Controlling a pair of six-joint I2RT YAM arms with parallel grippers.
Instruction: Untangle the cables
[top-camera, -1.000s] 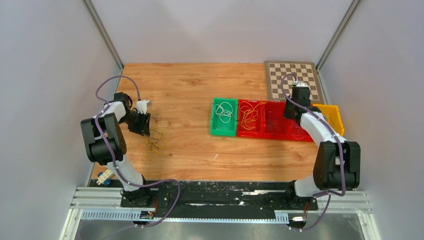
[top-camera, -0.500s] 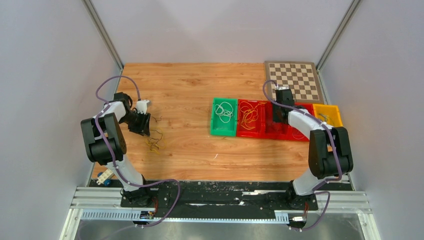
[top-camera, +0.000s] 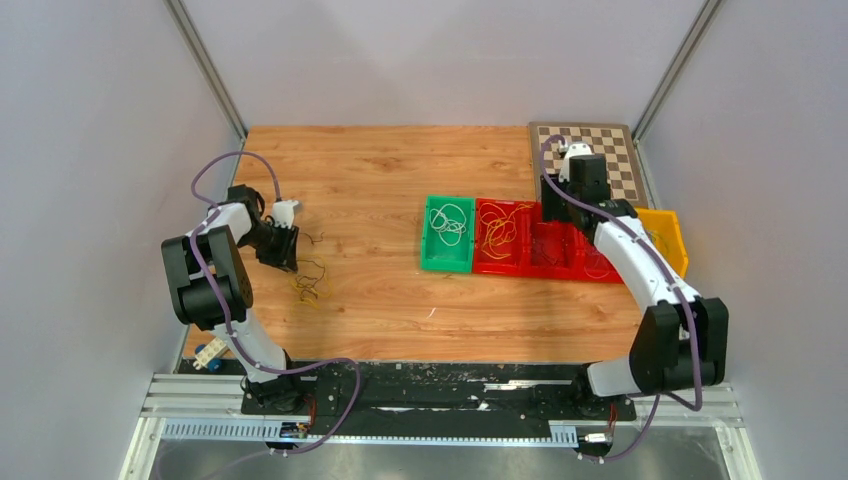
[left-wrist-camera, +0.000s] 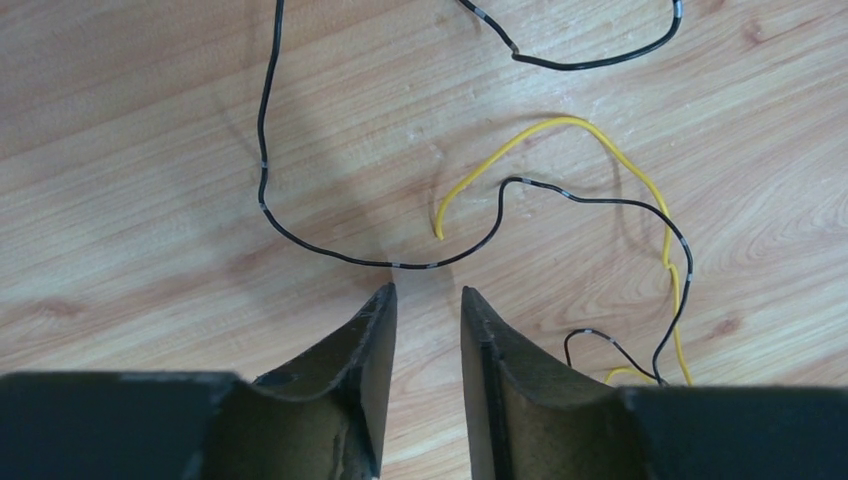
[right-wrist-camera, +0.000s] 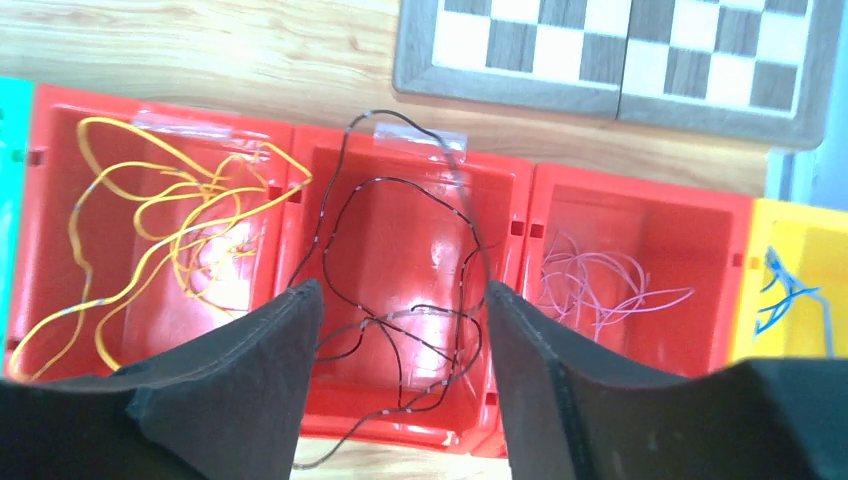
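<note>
Wooden table (top-camera: 380, 170): left fingers (left-wrist-camera: 360, 370) narrowly apart, empty, above cables (left-wrist-camera: 395, 265); right fingers (right-wrist-camera: 250, 380) wide apart, empty.

Left arm (top-camera: 212, 275): folded at the elbow, forearm reaching forward, wrist turned inward; left gripper (left-wrist-camera: 425, 293) aimed down, fingers a narrow gap apart — nothing between them. Right arm (top-camera: 640, 265): stretched far forward; right gripper (right-wrist-camera: 400, 290) aimed down, fingers spread wide — empty.

Green plastic bin (top-camera: 446, 267), red plastic bins (top-camera: 528, 271) and yellow plastic bin (top-camera: 673, 232) stand in one touching row on wooden tabletop (top-camera: 370, 170). Chequered wooden board (top-camera: 612, 146) lies just behind.
</note>
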